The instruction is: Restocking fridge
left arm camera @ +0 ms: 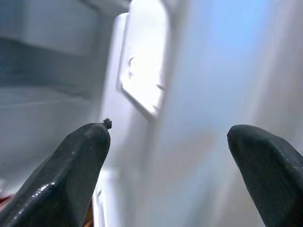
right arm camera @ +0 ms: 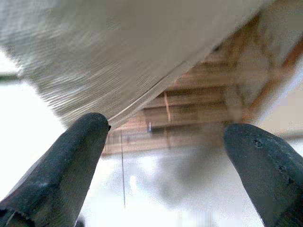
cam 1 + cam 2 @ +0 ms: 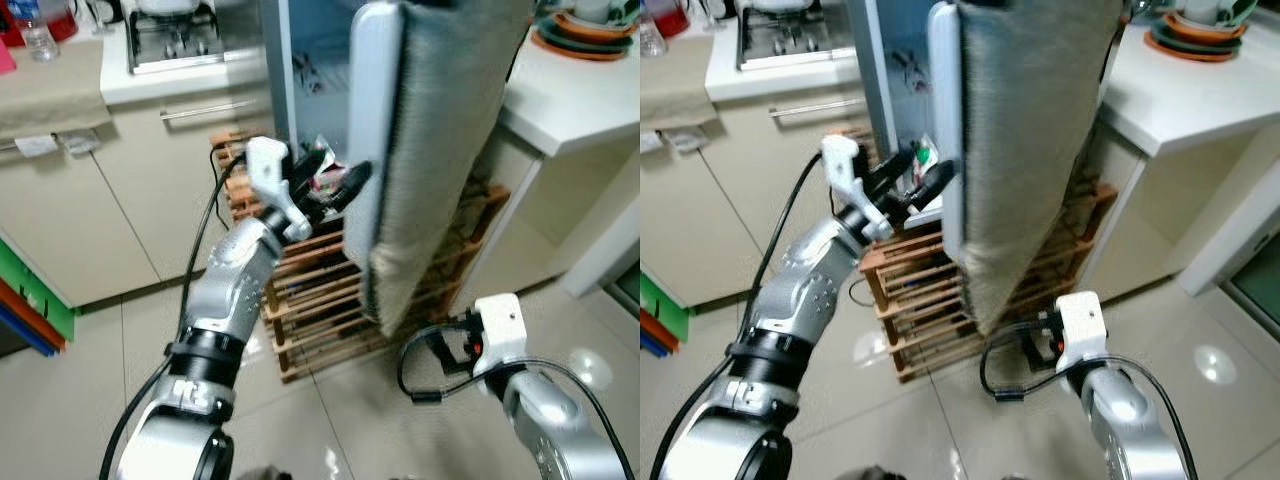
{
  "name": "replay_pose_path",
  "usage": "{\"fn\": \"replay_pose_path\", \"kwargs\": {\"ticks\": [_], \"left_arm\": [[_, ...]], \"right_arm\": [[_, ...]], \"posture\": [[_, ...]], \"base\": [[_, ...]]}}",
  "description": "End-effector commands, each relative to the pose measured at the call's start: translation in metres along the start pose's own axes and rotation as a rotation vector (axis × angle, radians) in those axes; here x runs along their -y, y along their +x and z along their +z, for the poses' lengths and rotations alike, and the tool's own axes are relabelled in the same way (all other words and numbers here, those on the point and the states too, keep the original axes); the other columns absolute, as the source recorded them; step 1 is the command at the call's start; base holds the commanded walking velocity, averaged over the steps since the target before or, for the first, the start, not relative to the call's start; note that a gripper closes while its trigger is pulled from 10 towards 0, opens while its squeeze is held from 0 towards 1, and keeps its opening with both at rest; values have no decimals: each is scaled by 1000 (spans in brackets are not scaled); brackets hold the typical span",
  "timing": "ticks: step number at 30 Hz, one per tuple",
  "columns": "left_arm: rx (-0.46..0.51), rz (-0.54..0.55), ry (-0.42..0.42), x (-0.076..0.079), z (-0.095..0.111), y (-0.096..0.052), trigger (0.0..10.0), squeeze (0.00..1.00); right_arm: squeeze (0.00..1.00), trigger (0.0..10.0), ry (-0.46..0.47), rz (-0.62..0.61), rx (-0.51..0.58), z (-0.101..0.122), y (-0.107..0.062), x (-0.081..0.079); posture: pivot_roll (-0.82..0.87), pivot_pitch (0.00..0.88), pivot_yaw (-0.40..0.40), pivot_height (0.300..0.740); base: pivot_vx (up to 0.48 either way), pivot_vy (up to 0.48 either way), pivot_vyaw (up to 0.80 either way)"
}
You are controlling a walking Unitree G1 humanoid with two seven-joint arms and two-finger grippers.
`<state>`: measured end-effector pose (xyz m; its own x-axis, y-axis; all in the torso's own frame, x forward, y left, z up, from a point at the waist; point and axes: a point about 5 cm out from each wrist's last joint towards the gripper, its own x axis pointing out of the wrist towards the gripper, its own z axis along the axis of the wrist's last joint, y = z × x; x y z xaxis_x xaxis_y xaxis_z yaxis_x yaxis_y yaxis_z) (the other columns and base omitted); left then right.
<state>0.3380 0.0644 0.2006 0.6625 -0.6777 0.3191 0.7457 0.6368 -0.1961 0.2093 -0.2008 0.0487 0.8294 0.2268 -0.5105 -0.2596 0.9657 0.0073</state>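
- The left gripper [image 3: 338, 188] is raised to the inner edge of the open fridge door [image 3: 440, 150], its black fingers [image 1: 75, 165] spread wide with nothing between them.
- Its wrist camera looks at the white inner door lining [image 1: 142, 80], which the head views see only edge-on.
- The right gripper [image 2: 165, 156] hangs low below the door's bottom corner, jaws wide apart and empty.
- Behind stands a wooden rack [image 3: 320, 300]; stacked plates [image 3: 585, 35] sit on the white counter [image 3: 570, 100].

floor [image 3: 350, 420]: glossy pale tiles | cabinets [image 3: 110, 210]: cream | rack [image 3: 310, 300]: wooden slats | counter [image 3: 570, 90]: white
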Motion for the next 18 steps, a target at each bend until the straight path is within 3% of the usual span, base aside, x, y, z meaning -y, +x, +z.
{"fn": "replay_pose_path", "kwargs": {"ticks": [1,2,6,8,9,11,14,16,18], "left_arm": [[-7,20,-12,-5,3,-2,10000,0],[-7,20,-12,-5,3,-2,10000,0],[-35,89,0,-16,6,-9,10000,0],[-39,99,-1,-17,7,-11,10000,0],[-42,118,-7,-19,8,-13,10000,0],[-42,135,-11,-20,9,-14,10000,0],[-42,168,-1,-24,9,-15,10000,0],[-61,346,111,-44,7,-23,10000,0],[-61,346,111,-44,7,-23,10000,0]], "right_arm": [[0,10000,24,5,-113,-19,-3,4],[0,10000,24,5,-113,-19,-3,4],[0,10000,149,-83,-332,-63,-14,18],[0,10000,164,-102,-373,-72,-17,21],[0,10000,178,-148,-453,-91,-24,29],[0,10000,177,-178,-506,-104,-28,34],[0,10000,190,-183,-486,-108,-26,35],[0,10000,180,-160,-288,-81,-2,36],[0,10000,180,-160,-288,-81,-2,36]], "posture": [[-210,0,87,740],[-210,0,87,740],[-210,0,87,740],[-205,0,80,740],[-205,0,80,740],[-204,0,78,740],[-204,0,78,740],[-209,0,87,740],[-209,0,87,740]], "base": [[0,0,0],[0,0,0],[0,0,0],[0,0,0],[0,0,0],[0,0,0],[0,0,0],[0,0,0],[0,0,0]]}}
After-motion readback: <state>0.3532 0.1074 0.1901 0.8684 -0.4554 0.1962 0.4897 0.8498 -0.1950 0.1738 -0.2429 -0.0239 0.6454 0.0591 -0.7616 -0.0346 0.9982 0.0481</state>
